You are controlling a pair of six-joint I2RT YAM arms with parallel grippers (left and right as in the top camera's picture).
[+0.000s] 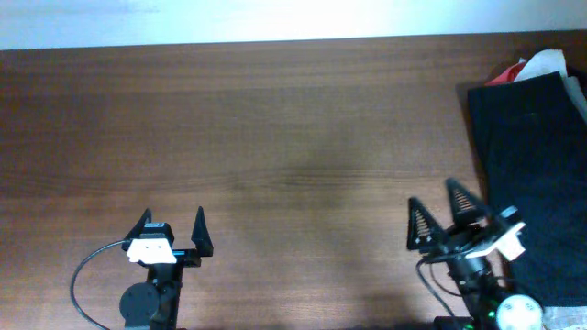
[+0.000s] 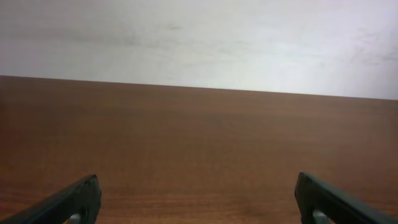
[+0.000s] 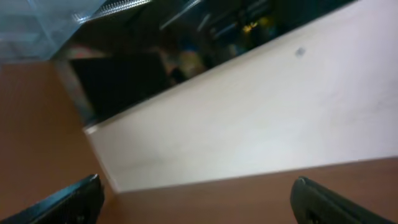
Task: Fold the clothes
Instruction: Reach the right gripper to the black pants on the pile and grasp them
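Note:
A dark navy garment point(image 1: 532, 174) lies spread at the right edge of the brown table point(image 1: 275, 137) in the overhead view. A red and white piece of clothing point(image 1: 532, 66) shows at its far end. My left gripper point(image 1: 171, 229) is open and empty near the front edge at the left. My right gripper point(image 1: 438, 209) is open and empty, just left of the dark garment and apart from it. The left wrist view shows open jaws point(image 2: 198, 199) over bare wood. The right wrist view shows open jaws point(image 3: 196, 199) facing the table's far edge and a pale wall; the clothes are out of view there.
A pale wall point(image 2: 199, 37) runs along the table's far edge. A black cable point(image 1: 87, 275) loops by the left arm's base. A dark opening with blurred items point(image 3: 155, 62) shows beyond the wall in the right wrist view.

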